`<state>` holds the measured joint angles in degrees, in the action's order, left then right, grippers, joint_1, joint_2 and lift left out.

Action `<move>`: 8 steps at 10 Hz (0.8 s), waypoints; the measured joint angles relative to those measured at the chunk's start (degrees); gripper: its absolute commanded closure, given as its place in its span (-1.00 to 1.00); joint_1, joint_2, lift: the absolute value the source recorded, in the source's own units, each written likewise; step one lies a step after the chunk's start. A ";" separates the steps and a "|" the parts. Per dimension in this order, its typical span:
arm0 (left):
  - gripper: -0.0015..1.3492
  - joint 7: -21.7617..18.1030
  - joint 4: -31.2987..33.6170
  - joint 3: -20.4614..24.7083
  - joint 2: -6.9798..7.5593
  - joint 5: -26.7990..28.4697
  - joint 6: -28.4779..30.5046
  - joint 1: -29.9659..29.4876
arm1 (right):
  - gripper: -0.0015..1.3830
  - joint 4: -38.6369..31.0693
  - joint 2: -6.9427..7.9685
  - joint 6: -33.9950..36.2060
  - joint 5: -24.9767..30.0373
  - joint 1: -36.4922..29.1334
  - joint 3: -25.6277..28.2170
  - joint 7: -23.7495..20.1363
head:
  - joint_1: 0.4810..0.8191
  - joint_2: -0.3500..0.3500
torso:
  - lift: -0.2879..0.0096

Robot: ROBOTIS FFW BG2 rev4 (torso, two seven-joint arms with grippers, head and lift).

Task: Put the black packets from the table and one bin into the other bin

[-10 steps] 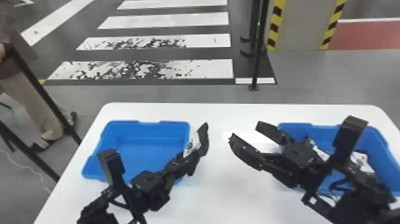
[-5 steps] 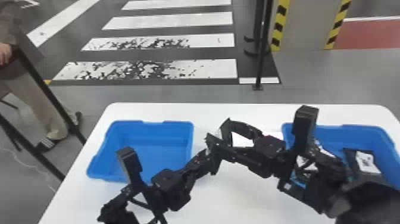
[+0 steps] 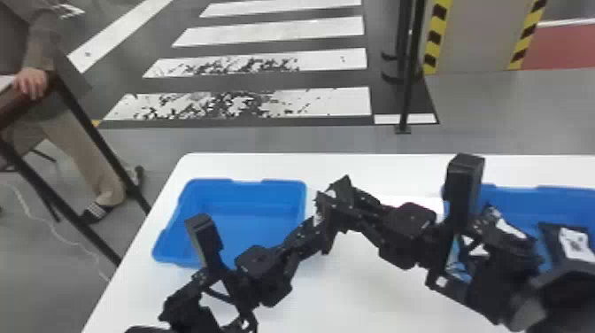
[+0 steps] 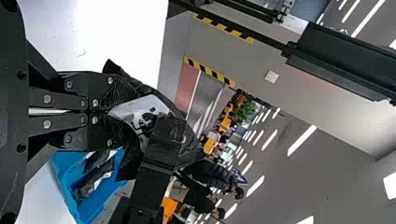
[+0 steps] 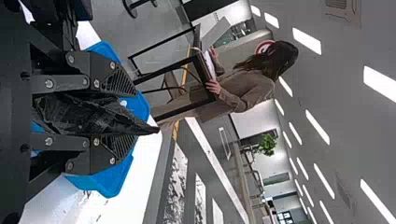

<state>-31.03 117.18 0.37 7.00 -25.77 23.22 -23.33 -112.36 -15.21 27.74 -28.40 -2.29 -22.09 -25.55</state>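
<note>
Presently: packet (image 5: 88,114), lengthwise between my right pincer (image 3: 337,213)'s parted fingers, tip outward; my left pincer (image 3: 316,225) gripping it; partly hidden.

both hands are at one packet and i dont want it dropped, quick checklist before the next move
1. Left hand shut on the packet: ok
2. The packet lies between the fingers of the right hand: ok
3. Fingers of the right hand closed: not ok, they stand apart
4. Both pads of the right hand touching the packet: cannot tell
5. Other packets lie inside the right bin: ok
</note>
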 measured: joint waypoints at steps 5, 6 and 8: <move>-0.32 0.01 -0.87 0.59 -0.12 -2.19 -3.64 -0.60 | 0.78 -0.48 0.00 -2.47 0.12 -0.69 0.16 0.50 | 0.27 0.57 | 0.20; -0.57 0.06 -1.22 0.66 -0.14 -2.58 -4.45 -0.69 | 0.78 -0.39 0.06 -3.68 0.08 -0.77 0.96 0.62 | 0.27 0.56 | 0.20; -0.87 0.01 -1.66 0.70 -0.14 -2.69 -5.39 -0.71 | 0.78 -0.67 0.40 -5.77 0.68 -0.74 4.10 0.80 | 0.27 0.46 | 0.20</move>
<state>-31.02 115.52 1.08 6.85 -28.45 17.83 -24.04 -113.03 -14.81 21.96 -27.72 -3.03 -17.99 -24.76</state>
